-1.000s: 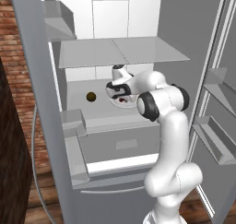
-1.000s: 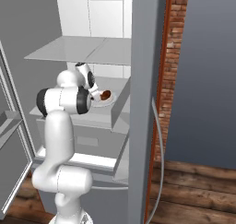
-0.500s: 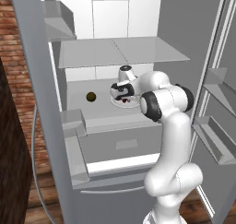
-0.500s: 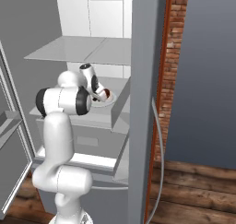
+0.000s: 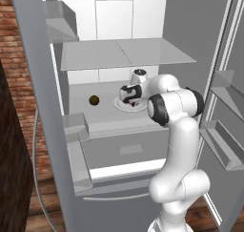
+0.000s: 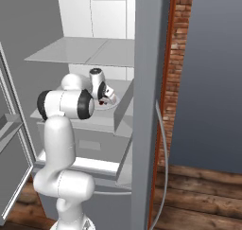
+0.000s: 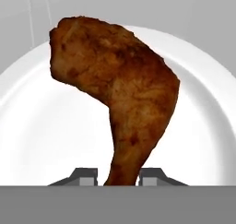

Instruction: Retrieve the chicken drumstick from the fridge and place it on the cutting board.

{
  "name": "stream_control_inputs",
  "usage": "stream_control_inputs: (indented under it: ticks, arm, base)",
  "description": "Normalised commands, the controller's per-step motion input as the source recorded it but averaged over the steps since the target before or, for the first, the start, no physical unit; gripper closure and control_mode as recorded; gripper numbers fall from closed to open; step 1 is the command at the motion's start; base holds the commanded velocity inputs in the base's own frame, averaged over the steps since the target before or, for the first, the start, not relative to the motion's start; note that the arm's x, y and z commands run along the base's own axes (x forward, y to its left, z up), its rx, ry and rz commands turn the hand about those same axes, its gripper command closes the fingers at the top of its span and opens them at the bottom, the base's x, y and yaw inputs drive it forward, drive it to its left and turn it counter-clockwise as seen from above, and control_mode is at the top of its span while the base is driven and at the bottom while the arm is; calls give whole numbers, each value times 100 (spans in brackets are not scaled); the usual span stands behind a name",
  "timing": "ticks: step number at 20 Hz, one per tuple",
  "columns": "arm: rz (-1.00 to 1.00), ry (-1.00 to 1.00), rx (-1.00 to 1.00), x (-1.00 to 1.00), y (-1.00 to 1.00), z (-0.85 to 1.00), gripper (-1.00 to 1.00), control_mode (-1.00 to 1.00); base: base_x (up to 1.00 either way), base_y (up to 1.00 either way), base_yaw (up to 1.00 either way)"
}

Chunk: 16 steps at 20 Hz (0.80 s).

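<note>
In the hand view we see one chicken drumstick (image 7: 117,98) lying on one round white plate (image 7: 41,131), its long axis running from the thick, meaty end at the upper left of that view down to the thin bone end at the bottom centre. That thin end sits right between the two dark fingertips (image 7: 85,176), which stand close on either side of it; the gripper (image 7: 117,178) looks nearly closed around the bone end, though we cannot tell whether the pads actually press on it. The drumstick's skin is a mottled reddish brown, darker in patches, with a broad rounded top that narrows in a curve toward the bone. In the left base view the gripper (image 5: 129,93) hangs over the plate (image 5: 120,103) on a shelf inside the open fridge (image 5: 109,59), and we count one small dark ball (image 5: 94,100) on the same shelf, well apart to the left of the plate. In the right base view the hand reaches into the fridge (image 6: 99,49) just above the plate (image 6: 109,106) under the glass shelf.
</note>
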Motion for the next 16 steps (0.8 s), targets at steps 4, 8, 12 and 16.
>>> stream_control_inputs:
  ticks: [4, 8, 12, 16]
  arm:
    - [18, 0, 0, 0, -7, 0, 100, -100]
    - [6, -6, 0, 0, 0, 7, 100, -100]
    - [0, -1, 0, -11, -1, 20, 100, -100]
    - [0, 0, 0, -34, 0, 18, 100, -100]
  base:
    - [0, 0, 0]
    - [0, 0, 0]
    - [0, 0, 0]
    - [0, 0, 0]
